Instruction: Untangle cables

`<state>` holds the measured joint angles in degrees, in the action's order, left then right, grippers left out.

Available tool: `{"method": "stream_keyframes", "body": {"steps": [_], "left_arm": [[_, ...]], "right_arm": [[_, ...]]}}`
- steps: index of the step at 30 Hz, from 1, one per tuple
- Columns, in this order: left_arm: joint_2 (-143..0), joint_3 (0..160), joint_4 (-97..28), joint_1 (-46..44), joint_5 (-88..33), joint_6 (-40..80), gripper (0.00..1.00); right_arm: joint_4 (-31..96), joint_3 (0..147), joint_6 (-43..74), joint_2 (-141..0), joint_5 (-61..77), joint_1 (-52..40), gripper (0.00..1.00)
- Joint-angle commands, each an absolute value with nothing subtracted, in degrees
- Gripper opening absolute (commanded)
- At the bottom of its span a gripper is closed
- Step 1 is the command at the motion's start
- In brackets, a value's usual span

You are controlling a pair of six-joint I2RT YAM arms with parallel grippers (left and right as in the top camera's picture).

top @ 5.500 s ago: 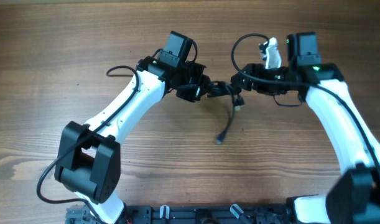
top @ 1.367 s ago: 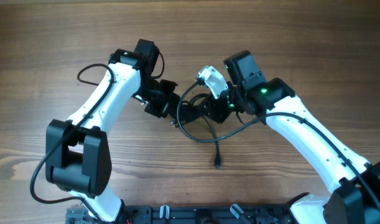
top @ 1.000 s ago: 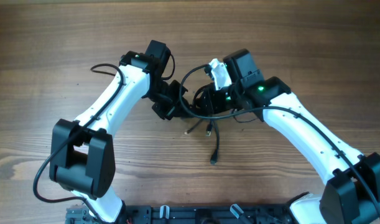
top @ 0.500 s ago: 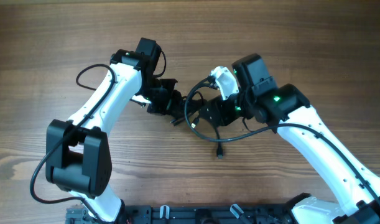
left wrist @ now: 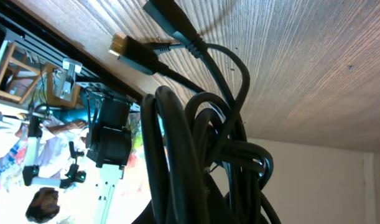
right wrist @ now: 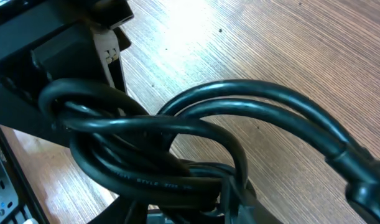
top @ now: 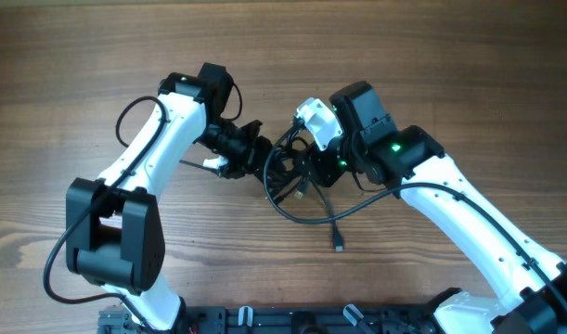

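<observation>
The cables (top: 281,174) hang as a tight black bunch just beside the white camera block (top: 316,122) on the right wrist, on the side facing the left arm, over the wooden table (top: 431,56). The left gripper (top: 257,156) meets the bunch from the far side of it, away from the block, and its jaws are closed on the cords. In its own wrist view the coils (left wrist: 202,124) fill the frame and run down to where the fingers sit, hidden behind them. The right gripper (top: 306,167) lies just under the block and is still closing on the bunch. Its wrist view shows several loops (right wrist: 177,130) crossing over one another and bunched together at the bottom edge. One loose strand drops away from the block toward the robot's base, curves across the table and ends in a small plug (top: 339,246) lying well apart from the knot. A gold-tipped plug (left wrist: 119,43) and a black one (left wrist: 168,12) stick out of the coils.
</observation>
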<state>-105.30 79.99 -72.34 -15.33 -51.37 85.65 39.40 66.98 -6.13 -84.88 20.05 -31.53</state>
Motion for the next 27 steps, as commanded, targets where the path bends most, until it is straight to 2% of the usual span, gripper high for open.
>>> {"method": "stream_keyframes", "body": {"steps": [1, 5, 16, 27], "left_arm": [[-104.0, 80.6, -73.1, -14.2, -57.2, 86.3, 0.04], [-104.0, 80.6, -72.9, -14.2, -57.3, 90.5, 0.04], [-104.0, 80.6, -72.9, -14.2, -58.1, 90.5, 0.04], [-104.0, 80.6, -72.9, -14.4, -59.4, 90.5, 0.04]], "right_arm": [[40.4, 67.5, -5.9, -86.0, 17.7, -31.2, 0.32], [40.8, 67.0, -6.0, -86.0, 20.6, -31.2, 0.30], [42.1, 62.3, -11.1, -86.0, 25.1, -31.2, 0.25], [34.7, 62.2, -10.4, -93.3, 25.8, -32.9, 0.27]]}}
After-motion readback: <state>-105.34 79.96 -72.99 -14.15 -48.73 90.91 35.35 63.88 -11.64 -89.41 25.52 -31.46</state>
